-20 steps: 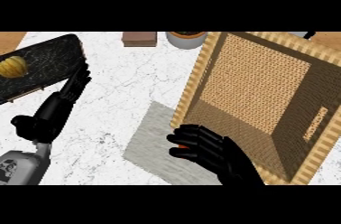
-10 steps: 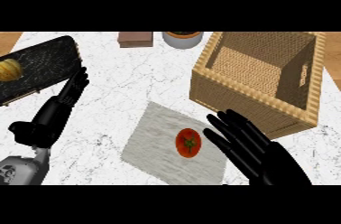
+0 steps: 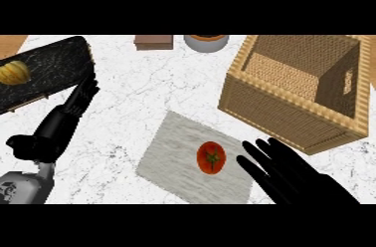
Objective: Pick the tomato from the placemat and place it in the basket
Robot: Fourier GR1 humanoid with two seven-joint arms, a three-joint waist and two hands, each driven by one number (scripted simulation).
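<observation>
A white marble tabletop [image 3: 147, 91] seen from steeply above. Well up and to the left of the grey placemat [image 3: 170, 159] lies a dark speckled board [image 3: 55, 66] carrying a yellow ribbed item [image 3: 15, 72] (what it is, I cannot tell).

Just left of the placemat rests the left hand [image 3: 46, 136]. Its fingers [image 3: 77, 101] are straight and pressed together, pointing up at the board's edge. It holds nothing, and it seems parked clear of the work.

Beyond the placemat, at the far edge, stand a small brown block [image 3: 154, 42] and a grey pot [image 3: 206, 43] with an orange rim.

The placemat lies turned like a diamond, and the tomato [image 3: 211, 157] sits on its right half, stem side up, untouched.

Over the placemat's right corner is the right hand [image 3: 308, 184]. Its fingers [image 3: 258, 152] are straight and slightly spread, with the tips just beside the tomato but apart from it. The pose looks ready to close round the fruit, and the grasp is not yet made.

Up and right of the placemat, near its corner, stands the woven basket [image 3: 279, 111], open-topped, so the carry should be short.
</observation>
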